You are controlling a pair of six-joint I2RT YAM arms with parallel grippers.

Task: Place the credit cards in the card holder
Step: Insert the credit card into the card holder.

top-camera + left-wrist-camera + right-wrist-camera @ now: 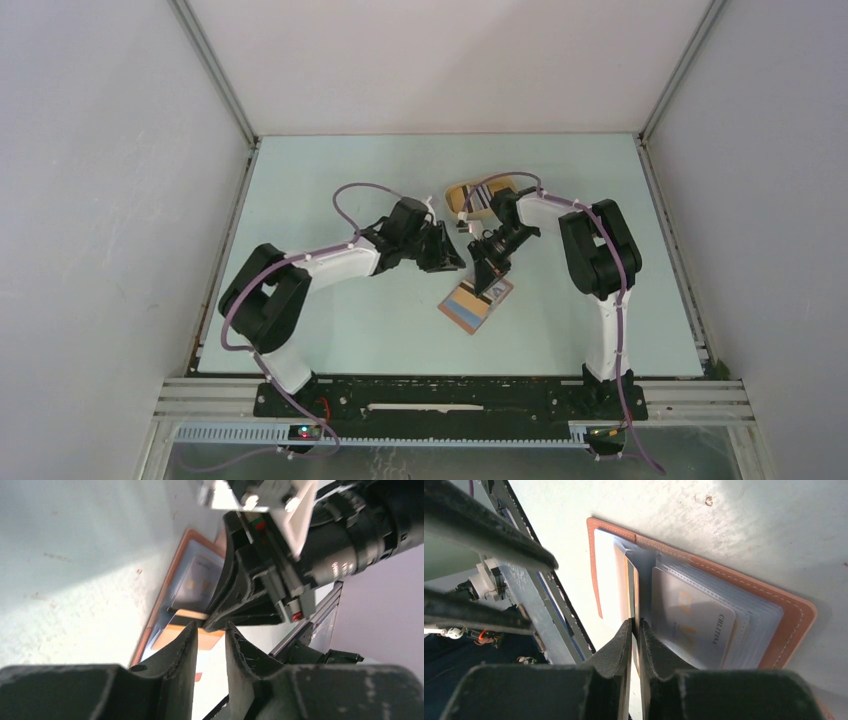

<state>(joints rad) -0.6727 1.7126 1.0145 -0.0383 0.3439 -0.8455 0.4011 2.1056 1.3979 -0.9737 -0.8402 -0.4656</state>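
1. Card holder (476, 306) lies open on the table (330, 330), right of centre and just near of both grippers.
2. Right gripper (635, 630): jaws almost closed, pinching a credit card (632, 592) edge-on. The card stands over the holder's pockets, beside the fold.
3. Left gripper (211, 627): jaws partly apart, nothing between them. It sits just left of the right gripper, above the holder's far-left edge. It isn't touching the holder.
4. Pale card (694, 625) sits inside a clear sleeve (754, 630) on the holder's right half.
5. Yellow tray (462, 192) is on the far side, behind the right gripper, with a striped card (478, 200) in it.
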